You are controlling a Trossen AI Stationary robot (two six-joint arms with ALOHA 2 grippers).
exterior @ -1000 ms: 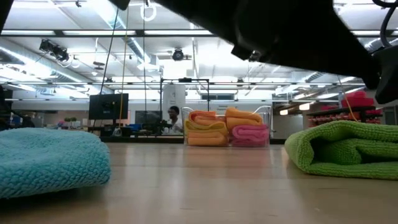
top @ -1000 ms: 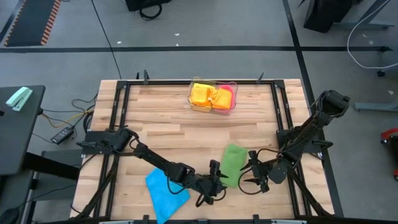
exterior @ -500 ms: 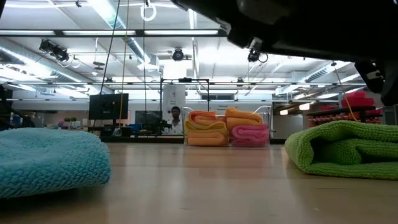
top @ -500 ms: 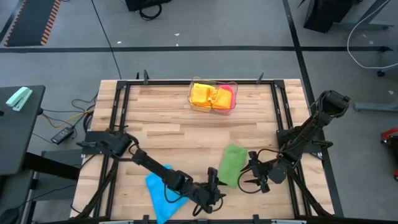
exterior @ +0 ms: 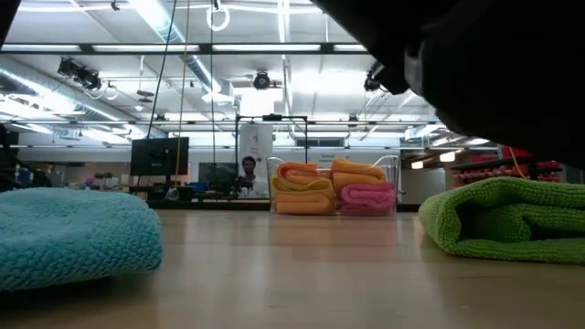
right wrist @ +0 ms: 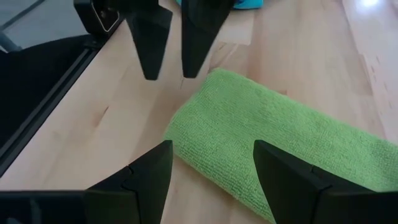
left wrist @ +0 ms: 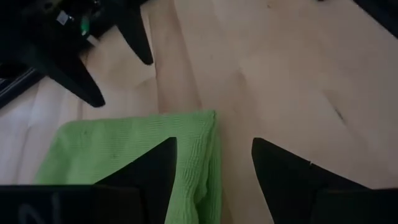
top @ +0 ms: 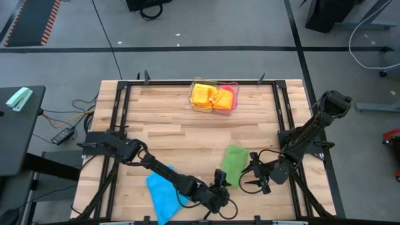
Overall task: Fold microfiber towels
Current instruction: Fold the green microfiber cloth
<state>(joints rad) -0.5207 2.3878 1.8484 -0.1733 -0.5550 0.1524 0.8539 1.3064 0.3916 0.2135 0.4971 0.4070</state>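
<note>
Green towel [top: 233,164], folded lengthwise, is being flanked at its near end: left gripper [top: 220,185] and right gripper [top: 253,170], both parted, empty. Next judged: near corners pinched for the cross-fold.

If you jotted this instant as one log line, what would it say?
green towel: folded, near front edge | left gripper: jaws open at its near end | right gripper: jaws open beside it | blue towel: front left | tray: folded towels
</note>
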